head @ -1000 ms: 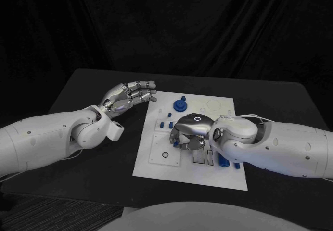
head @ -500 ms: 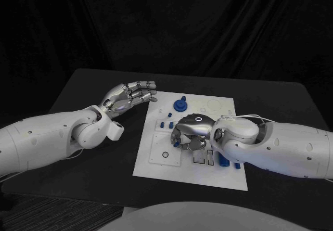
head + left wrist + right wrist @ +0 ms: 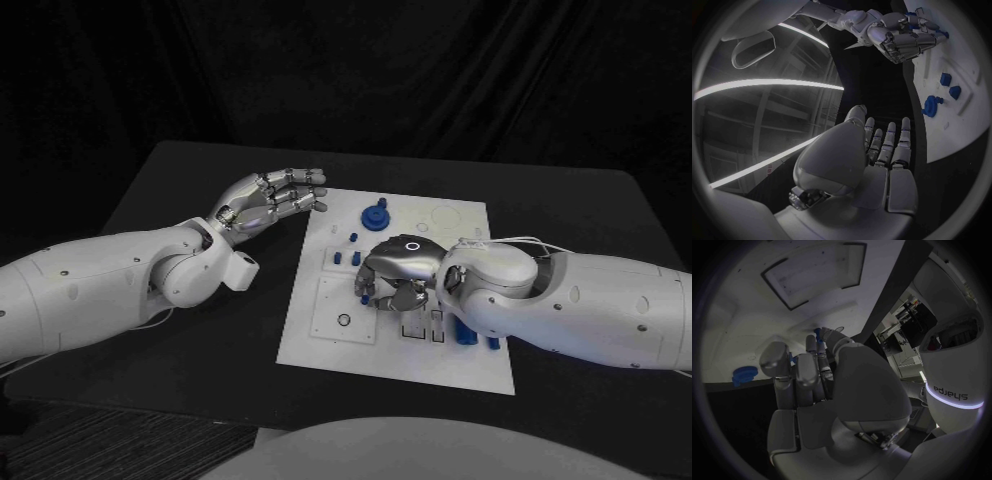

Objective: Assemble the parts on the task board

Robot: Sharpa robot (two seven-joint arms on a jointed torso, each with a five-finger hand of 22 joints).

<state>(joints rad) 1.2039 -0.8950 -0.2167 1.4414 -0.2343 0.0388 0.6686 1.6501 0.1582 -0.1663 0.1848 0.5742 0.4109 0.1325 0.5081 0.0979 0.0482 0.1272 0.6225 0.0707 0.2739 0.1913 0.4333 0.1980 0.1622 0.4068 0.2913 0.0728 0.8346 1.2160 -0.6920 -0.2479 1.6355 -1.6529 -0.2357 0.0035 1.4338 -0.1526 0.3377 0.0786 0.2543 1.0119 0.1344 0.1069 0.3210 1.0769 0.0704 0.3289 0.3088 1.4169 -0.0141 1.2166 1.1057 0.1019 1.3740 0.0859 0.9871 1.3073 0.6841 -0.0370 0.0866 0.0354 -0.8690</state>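
My right robot hand [image 3: 398,268] grips a small blue part [image 3: 366,291] over the middle of the white plate task board [image 3: 459,219], mid-bench; my left robot hand [image 3: 270,200] hovers released beside the board's far left corner.

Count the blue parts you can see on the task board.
About 6: a round one at the far edge, three small pegs beside the right hand, two by its wrist; the hand may hide more.
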